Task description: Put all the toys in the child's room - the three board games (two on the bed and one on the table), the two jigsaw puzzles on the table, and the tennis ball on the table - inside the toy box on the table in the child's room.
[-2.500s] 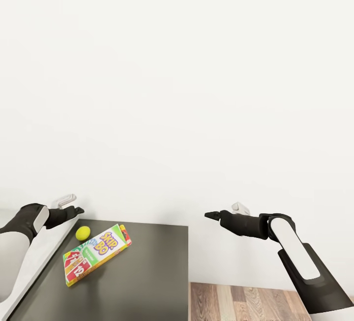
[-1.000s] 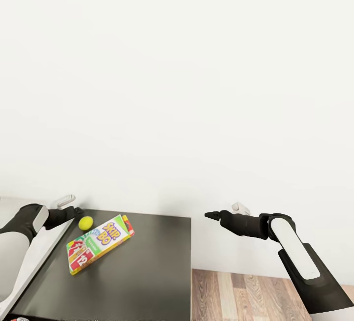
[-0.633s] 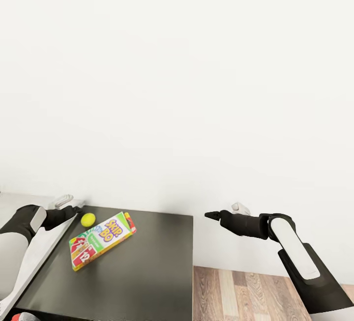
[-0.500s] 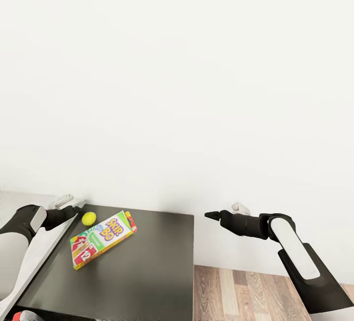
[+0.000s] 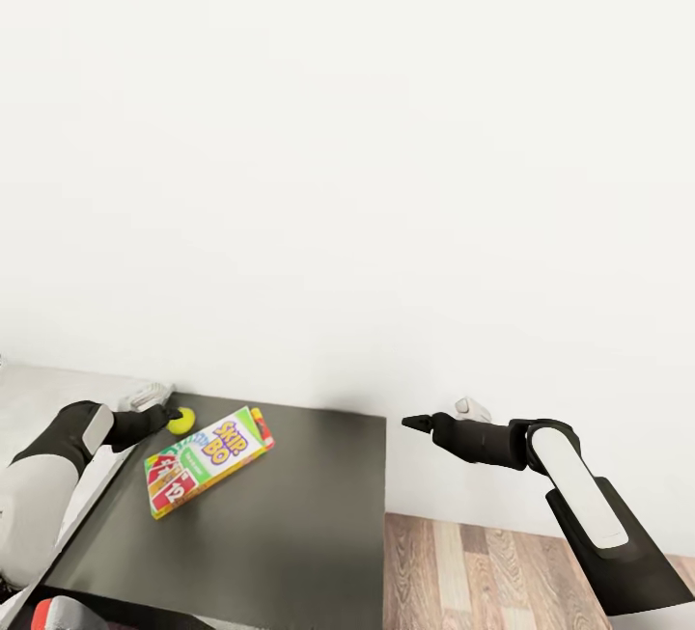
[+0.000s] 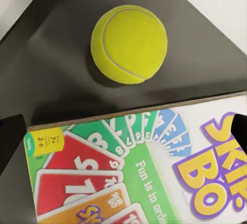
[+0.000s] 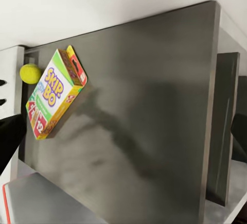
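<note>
A yellow-green tennis ball (image 5: 181, 420) (image 6: 129, 44) lies on a dark grey surface (image 5: 290, 524) near the wall. Beside it lies one board game (image 5: 206, 459) (image 6: 144, 167) (image 7: 54, 92), a white-green box with red cards and "SKIP-BO" lettering. My left gripper (image 5: 164, 414) (image 6: 123, 131) is open, its fingertips right at the ball in the head view and wide apart over the box's edge in the left wrist view. My right gripper (image 5: 410, 423) (image 7: 123, 131) hangs open in the air past the surface's right edge, with nothing in it.
A pale grey top (image 5: 58, 389) adjoins the dark surface on the left. A grey thing with a red edge (image 5: 58, 613) (image 7: 31, 203) sits at the near left corner. White wall behind; wood-plank floor (image 5: 502, 572) to the right.
The camera has shifted, so ball and box now sit further right and higher in the picture. My left gripper has closed in on the ball. The right arm looks the same.
</note>
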